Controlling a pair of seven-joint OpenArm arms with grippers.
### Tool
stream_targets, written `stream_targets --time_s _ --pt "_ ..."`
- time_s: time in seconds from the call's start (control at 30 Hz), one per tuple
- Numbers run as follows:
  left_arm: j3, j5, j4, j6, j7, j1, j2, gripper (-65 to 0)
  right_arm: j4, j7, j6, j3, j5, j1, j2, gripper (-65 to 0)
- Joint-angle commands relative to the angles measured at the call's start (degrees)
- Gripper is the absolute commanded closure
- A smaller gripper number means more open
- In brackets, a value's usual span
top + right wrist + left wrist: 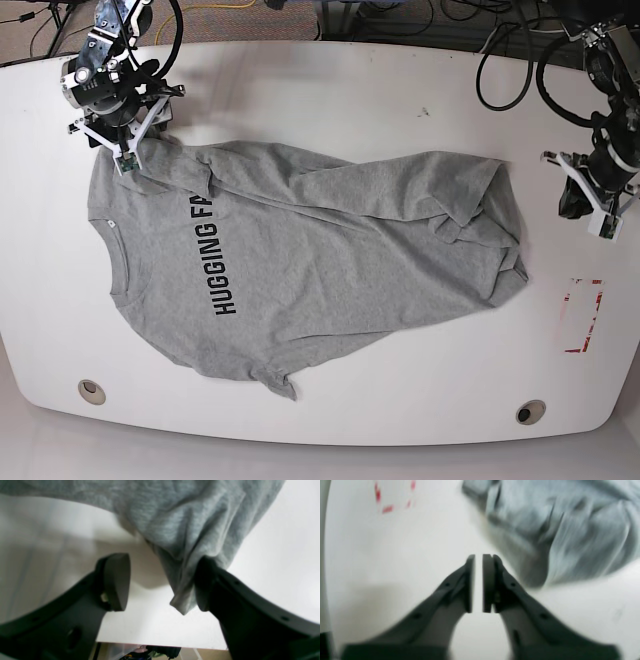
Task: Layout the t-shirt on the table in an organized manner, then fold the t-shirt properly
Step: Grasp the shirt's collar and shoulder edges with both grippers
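Note:
The grey t-shirt (300, 250) lies spread but wrinkled on the white table (350, 100), black lettering up, its hem end bunched at the right. My right gripper (128, 160) stands at the shirt's far left sleeve corner. In the right wrist view, that gripper (160, 582) is open wide, and a hanging fold of the t-shirt (187, 517) rests against one finger (207, 587). My left gripper (600, 225) hovers over bare table right of the shirt. The left wrist view shows its jaws (478, 583) a narrow gap apart with nothing between them, the t-shirt (570, 530) beyond.
A red-outlined rectangle mark (583, 315) lies near the table's right edge, also visible as red marks (387, 507) in the left wrist view. Two grey grommet holes (91, 391) (530, 411) sit near the front edge. Black cables (510, 60) loop at the far right.

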Motion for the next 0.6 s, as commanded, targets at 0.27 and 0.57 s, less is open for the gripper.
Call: stream_targets --time_s 0.27,0.57 --pt "5.3 -0.5 -7.1 10.3 -1.0 -9.5 5.7 -29.3 1.1 1.6 -0.1 0.1 0.2 4.3 0.7 -37.9" --pt "10.1 -0.5 -10.1 10.4 -1.1 -14.0 10.1 -29.3 0.9 2.0 -0.1 0.2 -0.1 8.6 2.1 -37.9"
